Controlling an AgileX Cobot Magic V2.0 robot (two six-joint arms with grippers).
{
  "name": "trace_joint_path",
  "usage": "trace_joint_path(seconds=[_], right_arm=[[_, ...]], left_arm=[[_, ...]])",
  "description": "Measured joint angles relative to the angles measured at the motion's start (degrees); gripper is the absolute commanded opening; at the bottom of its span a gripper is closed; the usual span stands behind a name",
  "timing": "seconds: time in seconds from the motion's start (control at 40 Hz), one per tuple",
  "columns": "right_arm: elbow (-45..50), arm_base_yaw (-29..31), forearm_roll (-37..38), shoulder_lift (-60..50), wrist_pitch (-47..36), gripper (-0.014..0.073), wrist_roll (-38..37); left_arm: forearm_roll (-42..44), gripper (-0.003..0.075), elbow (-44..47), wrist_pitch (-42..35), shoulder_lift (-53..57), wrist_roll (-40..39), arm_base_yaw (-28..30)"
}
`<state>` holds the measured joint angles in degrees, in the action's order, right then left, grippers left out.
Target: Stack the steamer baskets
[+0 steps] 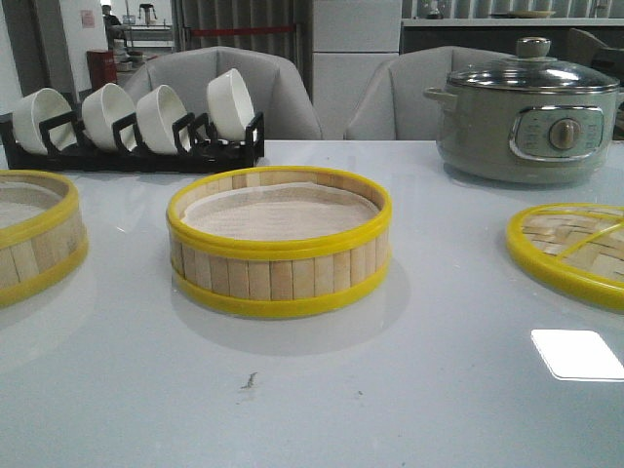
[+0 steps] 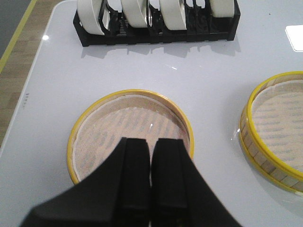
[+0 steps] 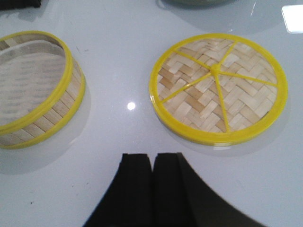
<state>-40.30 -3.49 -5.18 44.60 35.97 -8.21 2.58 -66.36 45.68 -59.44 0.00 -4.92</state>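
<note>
Showing both grippers (image 2: pixel 150 189) (image 3: pixel 152 189) pressed together, empty; left steamer basket (image 1: pixel 34 239) cut off by frame

- In the front view, the left steamer basket (image 1: pixel 34 234) ran off the left edge, so only its right part showed.
- The woven lid (image 1: pixel 570 253) got chopped by the right edge too.
- The left gripper (image 2: pixel 150 156) covered the near wall of the basket under it in its wrist view.
- The middle basket (image 2: pixel 274 130) was cut by the right edge there, and the bowl rack (image 2: pixel 156 23) lost its top.
- The grey pot (image 3: pixel 199 2) was barely a sliver at the top of the right wrist view.
- Background room stuff behind the chairs was too small to make out.
</note>
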Motion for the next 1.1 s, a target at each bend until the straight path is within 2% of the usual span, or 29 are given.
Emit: trace_joint_path(seconds=[0.23,0.4,0.78,0.98,1.1], right_arm=[[-0.20,0.00,0.00,5.83,-0.11,0.0051,0.00],[-0.20,0.00,0.00,6.44,-1.24,0.0051,0.00],[-0.20,0.00,0.09,6.44,-9.77,0.0051,0.00],[-0.20,0.00,0.09,6.44,-9.08,0.0051,0.08],[-0.20,0.00,0.09,6.44,-8.51,0.0100,0.08]], left_arm=[[0.00,0.0090,0.00,0.11,0.00,0.00,0.00],[-0.10,0.0090,0.00,0.11,0.00,0.00,0.00],[-0.43,0.0090,0.00,0.20,0.00,0.00,0.00],[-1.71,0.0090,0.00,0.36,0.00,0.00,0.00],[-2.58,0.0090,0.00,1.39,0.00,0.00,0.00]])
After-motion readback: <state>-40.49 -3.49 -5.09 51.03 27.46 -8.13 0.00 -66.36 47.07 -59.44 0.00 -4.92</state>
